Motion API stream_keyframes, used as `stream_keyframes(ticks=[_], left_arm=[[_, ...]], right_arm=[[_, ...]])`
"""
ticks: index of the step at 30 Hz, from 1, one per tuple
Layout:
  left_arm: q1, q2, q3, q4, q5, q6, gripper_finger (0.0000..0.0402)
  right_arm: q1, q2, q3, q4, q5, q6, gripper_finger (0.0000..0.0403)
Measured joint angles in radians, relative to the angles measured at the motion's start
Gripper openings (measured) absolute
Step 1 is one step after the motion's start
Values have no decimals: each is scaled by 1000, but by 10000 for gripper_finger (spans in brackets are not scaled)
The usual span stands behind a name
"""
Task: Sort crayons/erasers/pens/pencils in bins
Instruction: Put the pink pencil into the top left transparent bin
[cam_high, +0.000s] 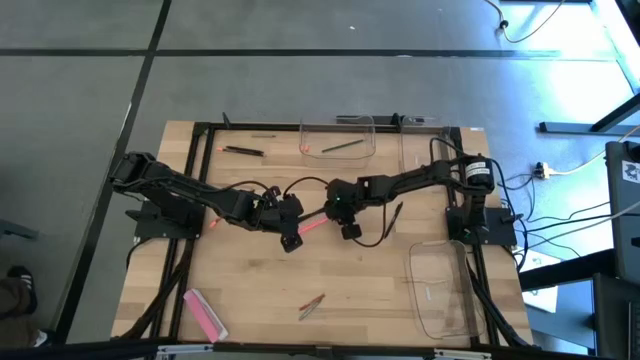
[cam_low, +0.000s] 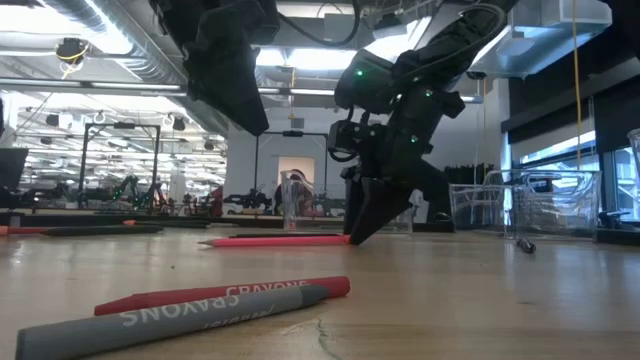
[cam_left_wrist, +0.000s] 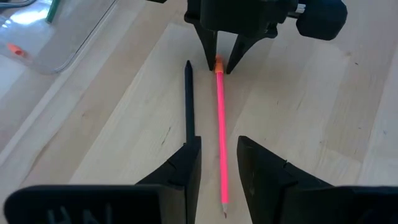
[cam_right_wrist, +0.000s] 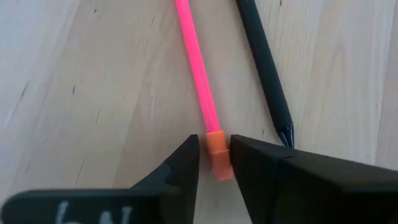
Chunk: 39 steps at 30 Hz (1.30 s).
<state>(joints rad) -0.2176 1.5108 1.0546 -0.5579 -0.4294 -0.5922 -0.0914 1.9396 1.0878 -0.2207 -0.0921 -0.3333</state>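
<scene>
Two crayons sit closest to the low camera: grey crayon (cam_low: 175, 322) in front, red crayon (cam_low: 225, 293) touching it just behind, both flat on the table (cam_high: 250, 290). From above they show as a small pair near the front edge, centre. Pink eraser (cam_high: 204, 313) lies flat at the front left corner, not in any bin. One clear bin (cam_high: 440, 290) is at the front right by the right arm's base, something small and pale in it, can't tell what.

Mid-table: pink pencil (cam_right_wrist: 196, 68) lies flat, black pen (cam_right_wrist: 264, 68) alongside it, close but not touching. Right gripper (cam_right_wrist: 214, 155) is down at the table on the pencil's orange eraser end; its fingers (cam_right_wrist: 180, 165) bracket that tip, narrow opening, pads right at the tip or on it. Can't tell if it's actually clamped. Pencil not lifted. Left gripper (cam_left_wrist: 217, 165) hovers over the pencil's sharpened end, fingers parted to either side, holding nothing.

Far side: second bin (cam_high: 338, 137) at the back edge, centre, with a thin dark stick and a small orange-red bit inside. Third bin (cam_high: 425, 145) just beside it toward the right, contents unclear. Another dark pen (cam_high: 243, 151) lies loose on the table at back left.
</scene>
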Motion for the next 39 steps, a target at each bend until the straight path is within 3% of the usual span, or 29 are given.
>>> stream_keyframes(ticks=[9, 39], left_arm=[[0, 0, 0, 0, 0, 0, 96], [0, 0, 0, 0, 0, -3, 96]], right_arm=[[0, 1, 0, 0, 0, 15, 56], [3, -73, -4, -28, 8, 70, 54]])
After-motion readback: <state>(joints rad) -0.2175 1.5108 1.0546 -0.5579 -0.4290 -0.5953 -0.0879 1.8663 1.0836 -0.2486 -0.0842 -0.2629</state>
